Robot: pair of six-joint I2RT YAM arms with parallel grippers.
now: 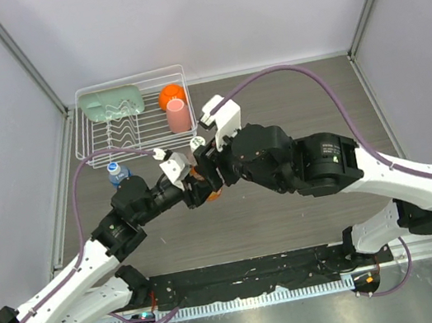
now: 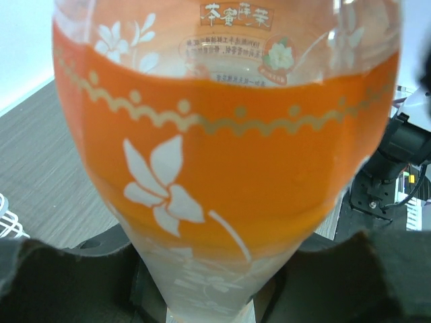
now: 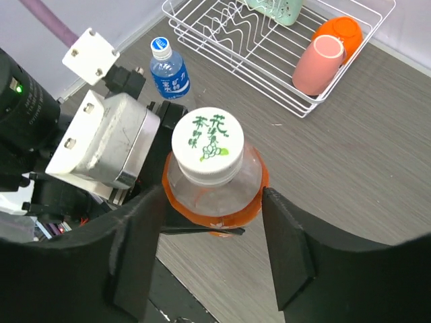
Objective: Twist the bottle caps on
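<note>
My left gripper [image 2: 209,289] is shut on the lower body of the orange-drink bottle [image 2: 222,155] and holds it upright at the table's middle [image 1: 212,196]. A white cap with green print [image 3: 207,145] sits on this bottle's neck. My right gripper [image 3: 212,242] hangs above the bottle, jaws open on either side of its shoulder [image 3: 215,195], not touching the cap. The blue-label bottle [image 3: 170,74] stands upright to the left [image 1: 118,175], with its white-bluish cap [image 3: 160,47] on top.
A white wire dish rack [image 1: 91,142] stands at the back left, holding a green item [image 1: 111,103], an orange cup [image 1: 172,96] and a pink cup [image 1: 178,116]. Both arms crowd the table's middle. Grey walls close in the sides.
</note>
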